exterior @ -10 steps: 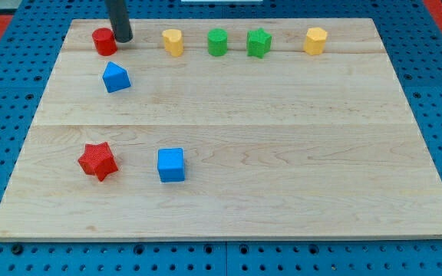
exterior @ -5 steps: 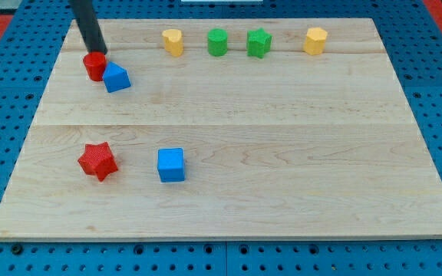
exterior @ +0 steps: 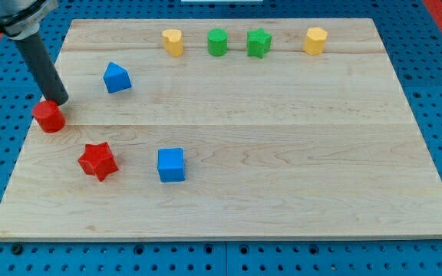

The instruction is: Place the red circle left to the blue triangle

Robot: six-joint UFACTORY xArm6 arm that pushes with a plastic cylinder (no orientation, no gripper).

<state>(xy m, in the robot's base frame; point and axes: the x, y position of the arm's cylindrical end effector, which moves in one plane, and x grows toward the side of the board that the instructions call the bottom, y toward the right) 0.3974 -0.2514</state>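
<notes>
The red circle (exterior: 49,116) sits near the board's left edge, below and to the left of the blue triangle (exterior: 116,77), with a clear gap between them. My tip (exterior: 58,100) touches the red circle's upper right side. The rod slants up toward the view's top left.
A red star (exterior: 97,161) and a blue cube (exterior: 170,164) lie lower on the wooden board (exterior: 282,153). Along the top stand a yellow block (exterior: 173,41), a green cylinder (exterior: 218,41), a green star (exterior: 258,42) and a yellow block (exterior: 315,40).
My tip pushed the red circle from the top row down past the blue triangle's left side, then further down and left toward the board's left edge. The blue triangle barely moved.
</notes>
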